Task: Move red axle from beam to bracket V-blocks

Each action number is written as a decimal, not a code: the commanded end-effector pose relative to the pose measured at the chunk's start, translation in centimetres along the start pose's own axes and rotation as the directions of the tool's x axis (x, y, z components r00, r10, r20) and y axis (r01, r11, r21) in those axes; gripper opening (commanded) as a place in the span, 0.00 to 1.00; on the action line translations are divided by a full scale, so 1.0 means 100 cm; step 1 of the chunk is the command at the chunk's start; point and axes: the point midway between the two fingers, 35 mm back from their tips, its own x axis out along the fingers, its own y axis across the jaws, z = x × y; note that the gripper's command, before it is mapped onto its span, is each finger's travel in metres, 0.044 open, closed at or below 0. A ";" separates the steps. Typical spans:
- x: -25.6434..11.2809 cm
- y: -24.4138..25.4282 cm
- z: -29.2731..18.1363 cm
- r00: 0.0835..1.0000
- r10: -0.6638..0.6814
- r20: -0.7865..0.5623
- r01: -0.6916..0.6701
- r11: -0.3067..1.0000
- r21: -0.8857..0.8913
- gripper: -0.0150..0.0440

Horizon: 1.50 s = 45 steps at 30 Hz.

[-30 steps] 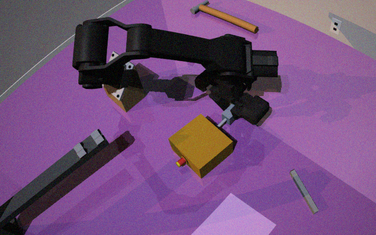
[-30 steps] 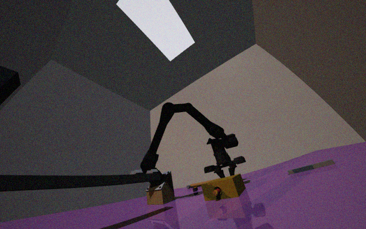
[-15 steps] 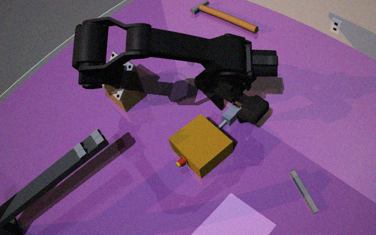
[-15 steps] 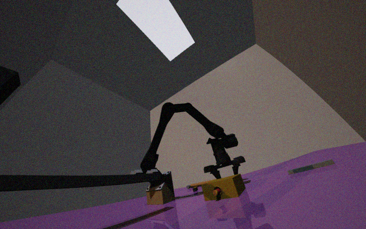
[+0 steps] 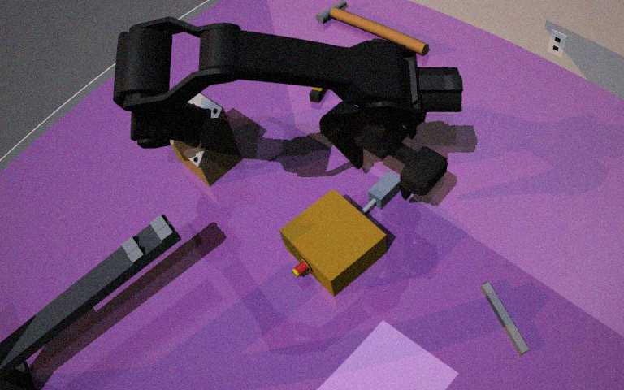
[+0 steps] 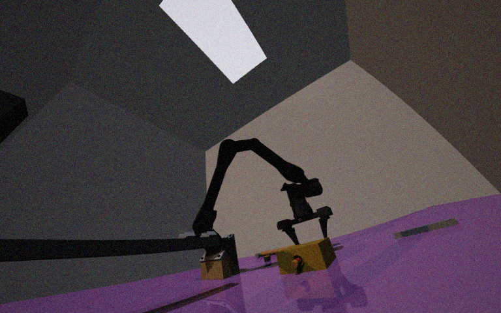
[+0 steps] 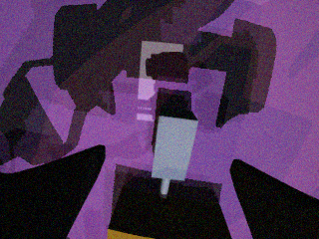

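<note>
Findings, from the fingers outward. The gripper [image 5: 383, 182] [image 6: 311, 240] [image 7: 169, 159] is released, its fingers spread wide with nothing clasped. In the wrist view they enter from the lower left and lower right, with a pale blue block [image 5: 383, 189] [image 7: 174, 148] between them in that view, apart from both fingertips. A thin rod [image 5: 369, 205] [image 7: 164, 186] extends from the block to the upper right side of the beam [image 5: 333, 234] [image 6: 304, 257] [image 7: 130, 234] in the top view; how far it enters cannot be determined.

The red axle [image 5: 300, 268] [image 6: 296, 261] is in the beam, its yellow-tipped end protruding from the lower left side in the top view. That end lies across the beam from the fingers, well apart from them. The beam rests on the purple table [image 5: 257, 197] [image 6: 384, 254], near the centre of the top view.

The V-blocks [image 5: 132, 249] [image 6: 209, 233] stand on the end of the bracket [image 5: 78, 294] [image 6: 92, 249], left in the top view, well apart from the axle. The arm [image 5: 294, 57] [image 6: 221, 177] arches across the upper part of the top view. A hammer [image 5: 377, 29] [image 6: 267, 253] lies at the top of that view, and a grey bar [image 5: 504, 317] [image 6: 426, 228] lies at lower right.
</note>
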 end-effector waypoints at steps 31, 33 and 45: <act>-0.037 -0.014 -0.129 1.000 -0.005 0.015 0.004 0.998 0.067 1.00; -0.036 -0.010 -0.160 1.000 -0.005 0.009 0.005 0.996 0.086 1.00; -0.033 0.000 -0.195 1.000 -0.004 -0.003 0.004 0.994 0.108 1.00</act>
